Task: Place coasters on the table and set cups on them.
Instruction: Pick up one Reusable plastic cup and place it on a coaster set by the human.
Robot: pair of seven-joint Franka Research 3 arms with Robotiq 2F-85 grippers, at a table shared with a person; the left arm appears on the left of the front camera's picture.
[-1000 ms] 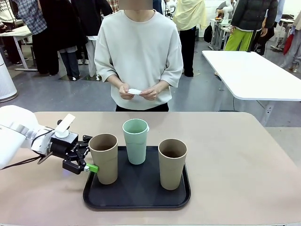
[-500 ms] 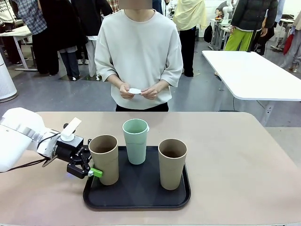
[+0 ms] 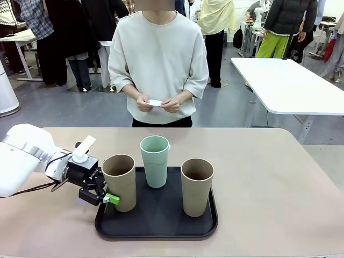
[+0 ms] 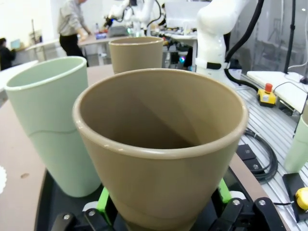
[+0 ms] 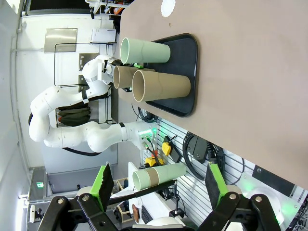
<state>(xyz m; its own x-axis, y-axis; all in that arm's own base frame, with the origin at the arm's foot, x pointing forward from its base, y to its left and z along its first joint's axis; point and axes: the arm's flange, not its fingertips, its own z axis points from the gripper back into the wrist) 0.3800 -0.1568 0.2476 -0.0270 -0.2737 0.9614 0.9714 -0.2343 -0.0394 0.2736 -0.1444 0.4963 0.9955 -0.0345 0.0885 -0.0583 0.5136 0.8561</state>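
Barely begun — clamping the left brown cup (image 3: 119,180) in the left end effector (image 3: 112,191), on the black tray (image 3: 156,227) beside two other cups (image 3: 155,161); holding the right end effector (image 5: 159,183) apart; counting one coaster (image 5: 167,7) on the surface (image 3: 269,177).

A tray (image 3: 156,228) lies on the counter (image 3: 269,177), near its front edge and left of the middle. Three cups stand upright in it: the left cup (image 3: 119,183) and the right cup (image 3: 197,187) toward the front, the middle cup (image 3: 155,161) behind and between them. The left hand (image 3: 107,188) reaches in from the left, with its fingers on either side of the left cup. One coaster (image 5: 167,6) lies on the counter beyond the tray. A person (image 3: 158,59) stands behind the counter.
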